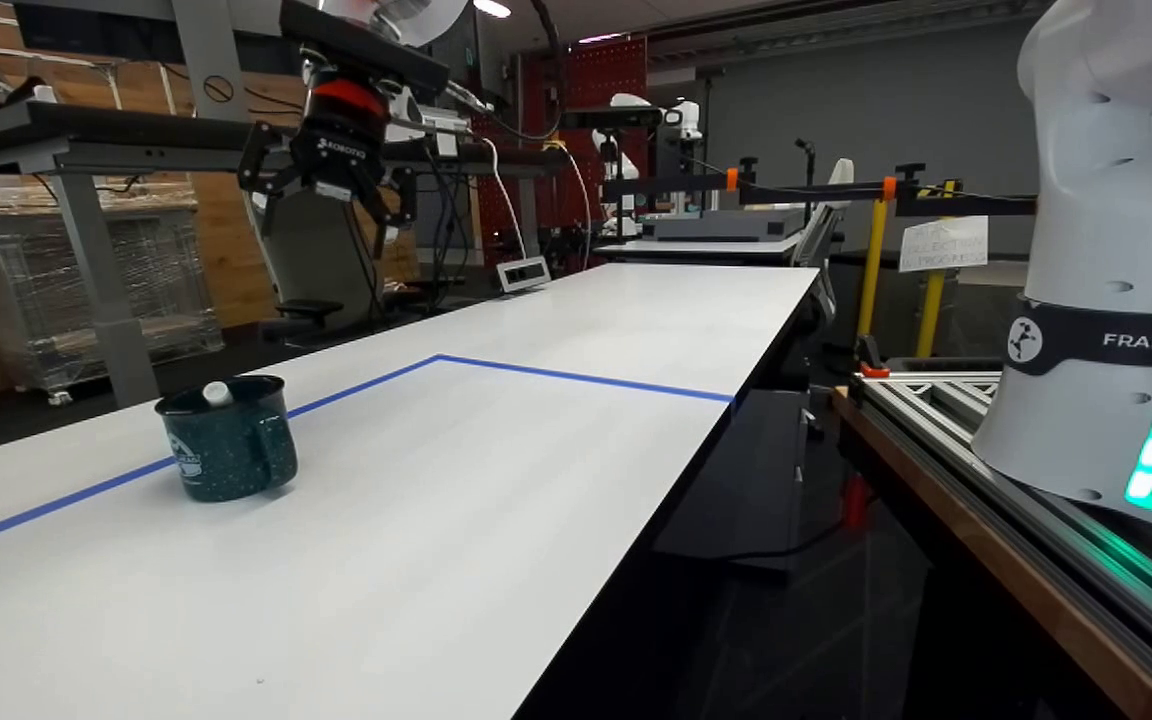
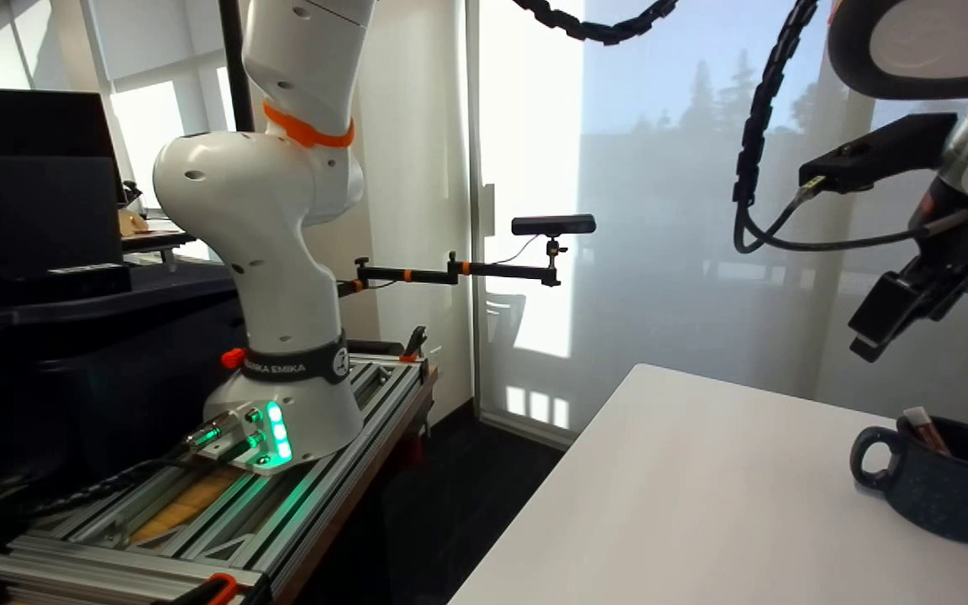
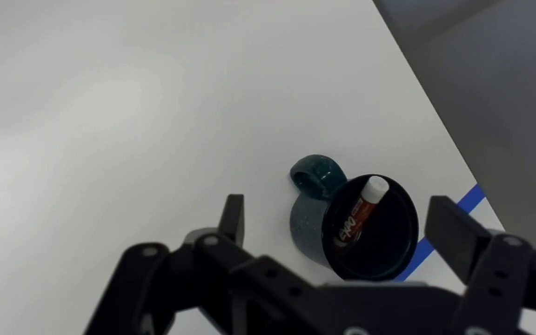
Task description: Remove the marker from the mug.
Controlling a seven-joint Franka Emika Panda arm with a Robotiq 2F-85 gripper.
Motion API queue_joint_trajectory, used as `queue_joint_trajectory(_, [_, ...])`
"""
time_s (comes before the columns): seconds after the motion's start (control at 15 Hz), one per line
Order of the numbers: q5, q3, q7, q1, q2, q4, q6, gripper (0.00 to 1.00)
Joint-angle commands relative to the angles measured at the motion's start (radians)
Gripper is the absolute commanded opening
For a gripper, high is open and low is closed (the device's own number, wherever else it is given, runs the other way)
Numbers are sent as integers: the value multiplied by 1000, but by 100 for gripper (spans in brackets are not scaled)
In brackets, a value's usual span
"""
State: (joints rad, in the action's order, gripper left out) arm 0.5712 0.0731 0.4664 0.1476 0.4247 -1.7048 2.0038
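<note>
The dark teal-blue mug stands upright on the white table in both exterior views. The reddish marker leans inside it, its white end at the rim, also visible in an exterior view. In the wrist view the marker slants across the dark inside of the mug, white end near the handle side, lower end hidden in shadow. My gripper is open and empty, above the table and apart from the mug. In the wrist view its fingertips are wide apart, with the mug between them in the picture.
The white table carries a blue tape line that passes beside the mug. The mug is near a table edge in the wrist view. A small socket box sits at the table's far edge. The arm's base stands on a separate rail bench.
</note>
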Motion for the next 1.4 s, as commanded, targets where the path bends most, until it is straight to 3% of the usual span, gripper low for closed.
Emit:
queue_joint_trajectory(0.0, [93, -3, 84, 0, 72, 68, 17, 100])
queue_joint_trajectory(0.2, [111, 1, 109, -1, 110, 105, -4, 100])
queue_joint_trajectory(0.67, [31, 13, 111, -2, 196, 224, -93, 100])
queue_joint_trajectory(0.73, [63, 9, 94, 0, 161, 158, -43, 100])
queue_joint_trajectory(1.33, [76, 5, 103, 1, 191, 184, -44, 100])
